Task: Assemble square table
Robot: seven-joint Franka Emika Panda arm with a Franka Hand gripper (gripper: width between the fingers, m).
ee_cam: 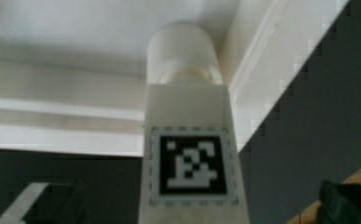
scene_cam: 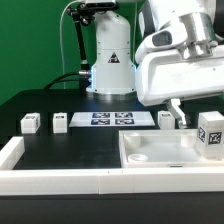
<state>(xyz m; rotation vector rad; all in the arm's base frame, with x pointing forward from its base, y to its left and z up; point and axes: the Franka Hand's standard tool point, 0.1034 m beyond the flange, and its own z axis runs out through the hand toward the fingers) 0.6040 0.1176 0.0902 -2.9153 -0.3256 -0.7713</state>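
Note:
The square table's top (scene_cam: 150,152) is a white tray-like slab lying at the exterior view's lower right. One white tagged leg (scene_cam: 210,136) stands at its right side, under my gripper (scene_cam: 192,110). In the wrist view this leg (ee_cam: 189,120) runs straight out between my fingers, its tag facing the camera and its rounded end against the white slab (ee_cam: 70,60). My gripper (ee_cam: 195,206) is open: the dark fingertips (ee_cam: 356,192) stand at either side, clear of the leg. Three more small leg posts (scene_cam: 30,123), (scene_cam: 60,122), (scene_cam: 165,120) sit in a row behind the slab.
The marker board (scene_cam: 112,119) lies flat between the loose legs. A long low white wall (scene_cam: 40,178) borders the front and left of the work area. The arm's white base (scene_cam: 110,60) stands at the back.

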